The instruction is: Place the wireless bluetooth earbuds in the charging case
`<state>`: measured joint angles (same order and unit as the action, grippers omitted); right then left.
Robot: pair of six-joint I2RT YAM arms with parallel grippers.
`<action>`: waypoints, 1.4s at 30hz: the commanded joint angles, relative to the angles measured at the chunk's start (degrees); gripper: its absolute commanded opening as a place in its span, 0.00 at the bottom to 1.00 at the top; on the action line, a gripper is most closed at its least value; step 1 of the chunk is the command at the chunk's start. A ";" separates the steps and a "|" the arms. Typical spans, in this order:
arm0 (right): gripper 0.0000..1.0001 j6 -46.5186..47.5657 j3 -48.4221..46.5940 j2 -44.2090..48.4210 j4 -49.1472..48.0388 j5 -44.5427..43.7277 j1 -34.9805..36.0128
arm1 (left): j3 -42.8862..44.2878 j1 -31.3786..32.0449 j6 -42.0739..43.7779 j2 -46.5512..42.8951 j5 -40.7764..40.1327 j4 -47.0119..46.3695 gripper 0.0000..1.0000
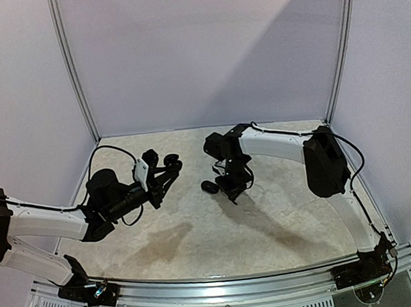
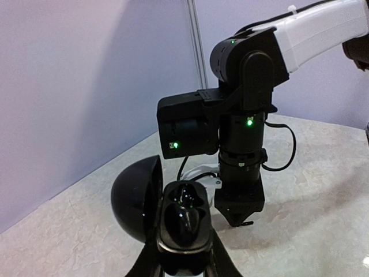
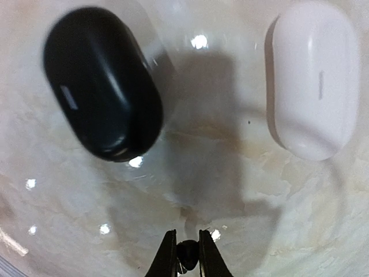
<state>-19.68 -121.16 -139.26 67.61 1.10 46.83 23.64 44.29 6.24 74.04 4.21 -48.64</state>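
Note:
My left gripper (image 2: 182,257) is shut on an open black charging case (image 2: 183,222) and holds it above the table, with its round lid (image 2: 134,199) swung open to the left. A dark bud-like shape lies in the case's near slot. In the top view the gripper (image 1: 164,167) and the case (image 1: 171,160) are left of centre. My right gripper (image 3: 187,234) is shut on a small black earbud (image 3: 185,254) and points down over the table, just right of the held case (image 1: 234,187). No other earbuds are in view, save the bud-like shape in the held case.
A closed black case (image 3: 101,81) and a closed white case (image 3: 314,75) lie on the marble table (image 3: 190,173) below the right gripper. The black one also shows in the top view (image 1: 209,186). Booth walls and metal posts (image 1: 73,71) border the table.

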 commanded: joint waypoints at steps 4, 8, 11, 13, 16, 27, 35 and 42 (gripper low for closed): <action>0.00 8.47 3.98 22.04 -19.41 3.21 0.18 | 1.03 -0.26 5.39 -0.46 6.34 -9.64 0.00; 0.00 14.97 23.66 38.39 -47.81 7.13 3.13 | 1.81 -0.26 7.03 -0.11 11.04 -14.55 0.00; 0.00 18.18 37.96 47.83 -72.66 15.89 4.58 | 2.77 -0.26 8.95 0.05 13.87 -17.62 0.00; 0.00 18.52 42.34 50.47 -81.37 20.47 5.21 | 3.89 -0.26 10.01 0.06 15.33 -18.82 0.00; 0.00 16.95 43.18 50.99 -87.71 26.81 5.97 | 5.63 -0.19 9.85 0.46 16.81 -19.88 0.00; 0.00 23.19 46.32 50.53 -95.55 35.35 9.12 | 7.20 2.14 10.15 0.93 19.59 -21.97 0.00; 0.00 23.56 46.16 48.12 -95.97 35.05 9.48 | 7.91 2.71 8.98 1.30 19.33 -21.91 0.00; 0.00 25.62 45.93 46.72 -93.94 34.13 9.56 | 7.72 2.99 7.37 0.98 17.82 -21.85 0.00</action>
<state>4.32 -75.37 -91.55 -27.22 35.66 55.99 30.28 46.41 14.81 74.67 23.07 -69.56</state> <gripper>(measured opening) 0.112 0.182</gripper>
